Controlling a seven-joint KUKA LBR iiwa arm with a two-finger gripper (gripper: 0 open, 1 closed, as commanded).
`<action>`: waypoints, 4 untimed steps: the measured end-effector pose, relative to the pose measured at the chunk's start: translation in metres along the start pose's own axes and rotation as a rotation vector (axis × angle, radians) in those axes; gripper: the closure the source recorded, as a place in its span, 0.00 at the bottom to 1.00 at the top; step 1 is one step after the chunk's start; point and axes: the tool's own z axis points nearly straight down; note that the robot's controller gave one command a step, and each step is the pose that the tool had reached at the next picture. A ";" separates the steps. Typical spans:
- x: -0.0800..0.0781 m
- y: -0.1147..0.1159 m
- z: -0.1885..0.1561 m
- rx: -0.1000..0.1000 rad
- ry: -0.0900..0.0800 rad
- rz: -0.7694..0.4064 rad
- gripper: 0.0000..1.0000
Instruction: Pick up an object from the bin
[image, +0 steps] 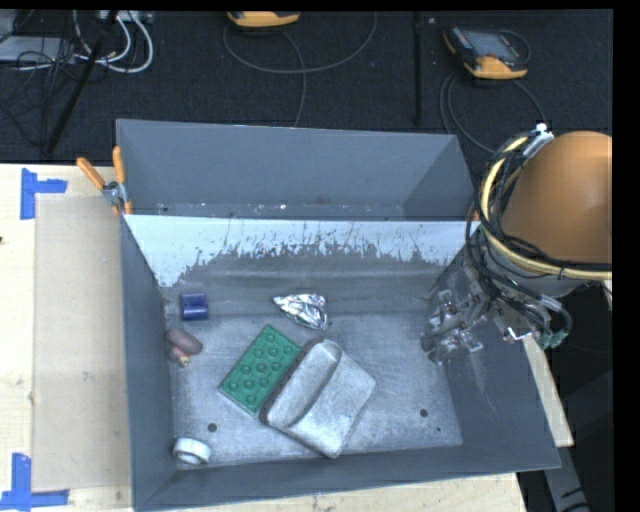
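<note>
While my claw hangs by the right wall of the bin, can't tell how open it is, sorry. Nearest stuff sits mid-bin, well apart from it: grey pouch touching a green studded plate, crumpled foil just behind them.

Orange domed cover; yellow, black, white cables looped beneath; grey metal tool.

Dim light, perhaps from above; pale glare across the far wall of the bin.
</note>
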 end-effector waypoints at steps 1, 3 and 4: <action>0.026 0.041 0.134 -0.005 0.017 0.222 1.00; -0.042 0.097 0.128 -0.004 0.006 0.333 0.00; -0.060 0.086 0.172 -0.004 0.023 0.427 0.00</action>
